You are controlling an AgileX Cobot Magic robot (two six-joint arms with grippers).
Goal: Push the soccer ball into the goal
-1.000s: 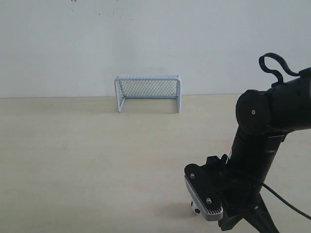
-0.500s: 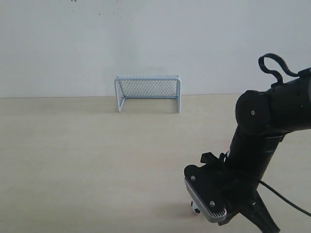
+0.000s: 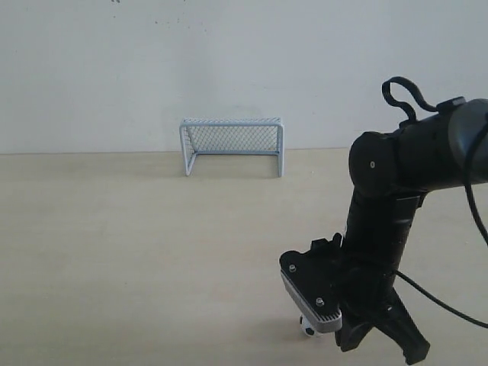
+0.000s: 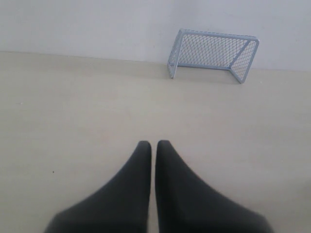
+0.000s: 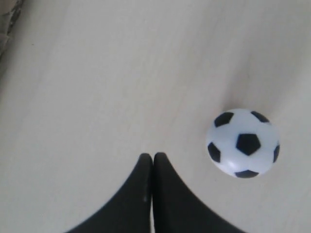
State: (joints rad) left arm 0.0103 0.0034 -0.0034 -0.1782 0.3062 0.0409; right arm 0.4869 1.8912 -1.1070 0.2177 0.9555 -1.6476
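The pale blue-white goal point(image 3: 232, 145) with mesh netting stands at the far edge of the table against the wall, its mouth facing the near side. It also shows in the left wrist view as the goal point(image 4: 213, 54), well beyond my left gripper point(image 4: 153, 144), which is shut on nothing. The soccer ball point(image 5: 243, 143), white with black patches, rests on the table just beside the tips of my right gripper point(image 5: 153, 156), a small gap apart. That gripper is shut and empty. In the exterior view the soccer ball point(image 3: 307, 329) peeks out under the right arm's wrist camera point(image 3: 309, 299).
The light wooden table point(image 3: 137, 244) stretches between ball and goal. A plain white wall point(image 3: 229, 61) rises behind the goal. The black right arm point(image 3: 389, 198) and its cable point(image 3: 446, 305) fill the near right corner.
The right arm has shifted left and slightly up in the exterior view. The ball stays in about the same spot. The goal has not moved.
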